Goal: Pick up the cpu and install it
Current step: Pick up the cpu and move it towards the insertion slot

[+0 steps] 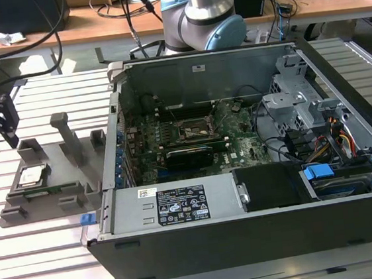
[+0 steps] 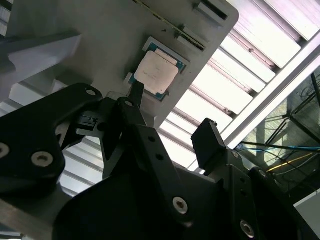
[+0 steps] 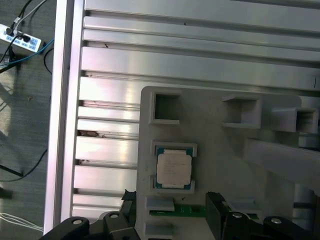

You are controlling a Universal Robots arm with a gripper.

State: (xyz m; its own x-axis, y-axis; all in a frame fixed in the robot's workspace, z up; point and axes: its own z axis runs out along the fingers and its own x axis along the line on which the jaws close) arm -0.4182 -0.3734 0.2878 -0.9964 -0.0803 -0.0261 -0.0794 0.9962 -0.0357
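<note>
Your gripper (image 3: 171, 202) hangs spread and empty over the grey holder (image 3: 220, 145); the cpu (image 3: 173, 169) lies flat in its square pocket, centred between the two fingers' lines, below the tips, untouched.

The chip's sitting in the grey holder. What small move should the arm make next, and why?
Probably ease down toward the chip: the end effector is open, empty and above it, not touching, while the chip lies flat in its holder.
</note>
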